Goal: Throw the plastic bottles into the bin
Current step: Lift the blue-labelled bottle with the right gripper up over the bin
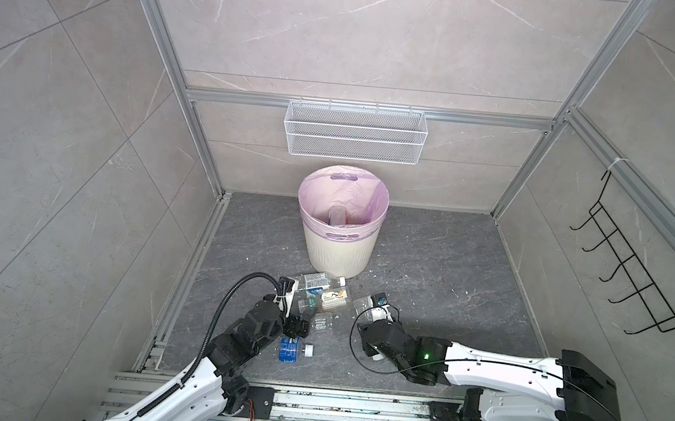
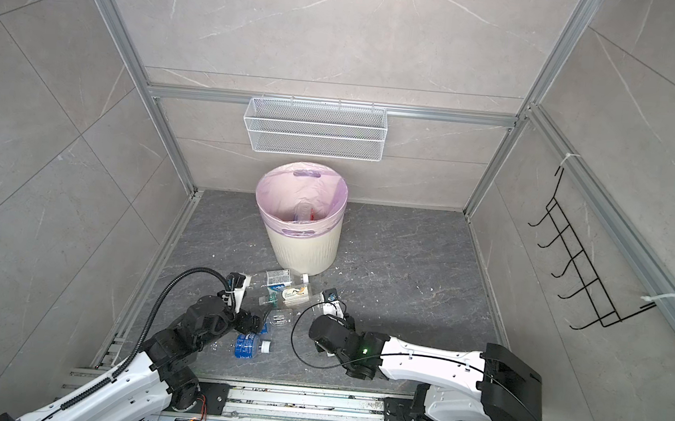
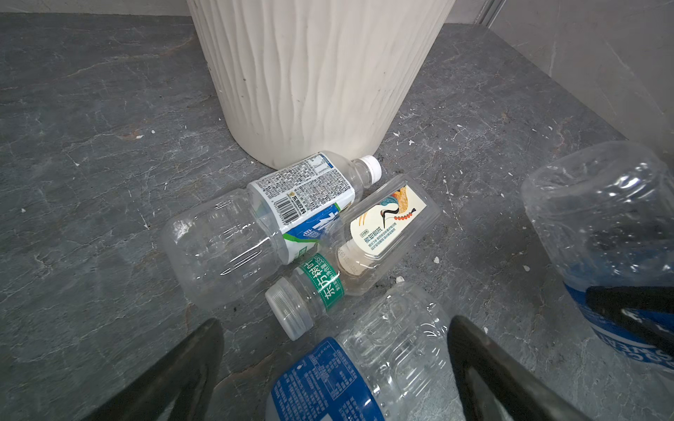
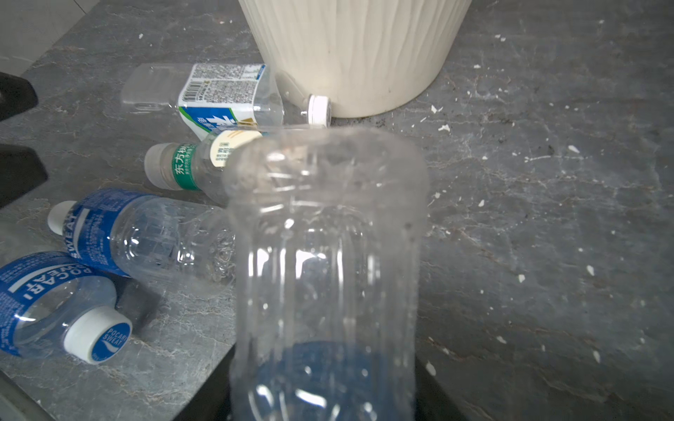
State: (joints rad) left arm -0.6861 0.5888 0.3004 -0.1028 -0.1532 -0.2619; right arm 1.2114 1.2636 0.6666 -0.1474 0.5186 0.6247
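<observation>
Several clear plastic bottles (image 3: 226, 248), ribbed bin (image 3: 313, 73)

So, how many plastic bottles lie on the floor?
4: white-label bottle at the bin's foot, cream-label bottle beside it, blue-label bottle between the left fingers, second blue-label bottle nearer the robot. The right fingers hold a fifth bottle; others may be hidden.

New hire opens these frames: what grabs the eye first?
The cream bin with its pink liner, mid-floor by the back wall, one bottle already inside. Before it, empty bottles huddle on the floor; the right jaws grip a clear blue-labelled bottle beside them.
</observation>
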